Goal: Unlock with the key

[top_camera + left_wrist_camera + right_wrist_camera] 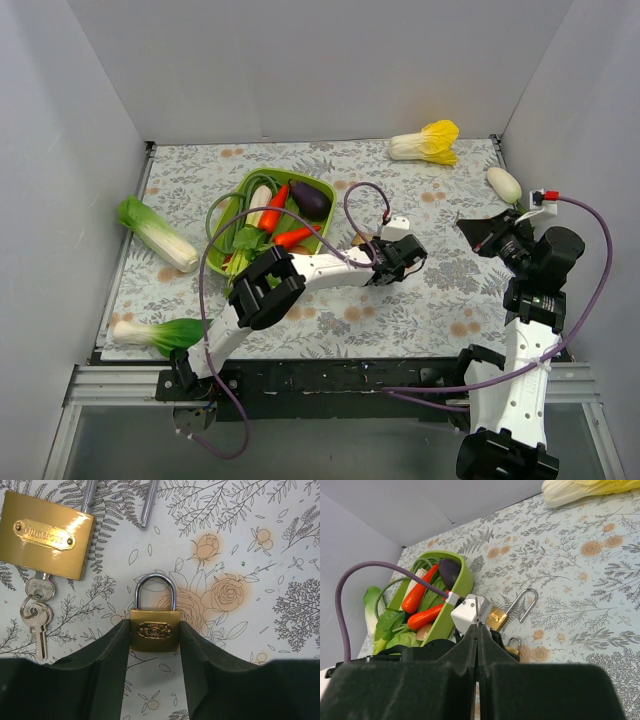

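Padlock (155, 632): small, brass, clamped between the half-open left gripper (155, 626).
Key (476, 607): thin, silvery, pinched in the fully closed right gripper (478, 625).

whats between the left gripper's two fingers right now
The small brass padlock: its body sits between the fingers of the left gripper, close against both sides, shackle pointing away. The left wrist view shows it.

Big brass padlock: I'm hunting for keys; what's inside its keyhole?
A key sits in the big brass padlock, head showing, blade hidden inside. A second key hangs from its ring.
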